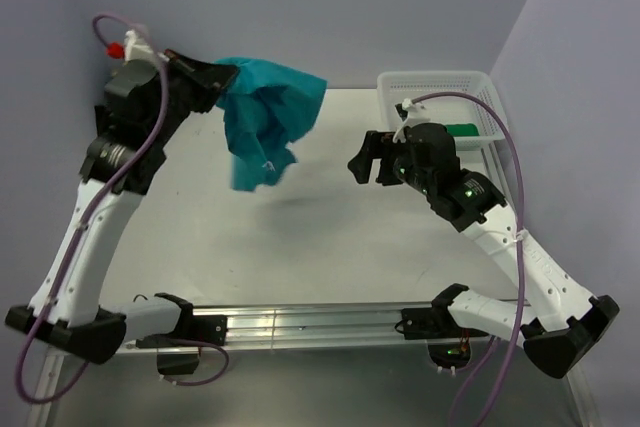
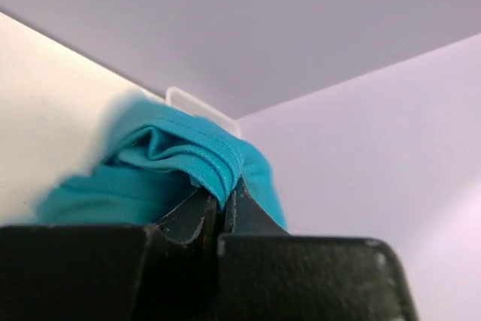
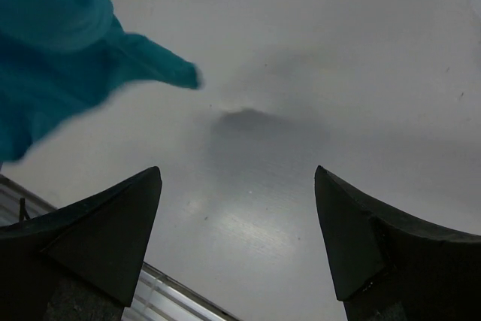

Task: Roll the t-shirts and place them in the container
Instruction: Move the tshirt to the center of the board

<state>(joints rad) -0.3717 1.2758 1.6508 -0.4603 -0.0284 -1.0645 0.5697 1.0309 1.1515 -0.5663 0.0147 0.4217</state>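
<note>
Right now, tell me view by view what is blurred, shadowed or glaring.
Top view: the left arm and the teal shirt are blurred, the shirt casting a soft shadow on the table. Left wrist view: the left gripper is dark, the shirt's left edge soft. Right wrist view: the shirt is blurred at upper left, a dim shadow lies mid-table, a faint sheen near the right gripper.

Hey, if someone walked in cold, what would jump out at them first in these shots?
A teal t-shirt dangles in the air over the far left of the table, pinched in the shut left claw. The right claw hangs open and empty mid-table, pointing toward the shirt. A white basket sits at the far right corner.
</note>
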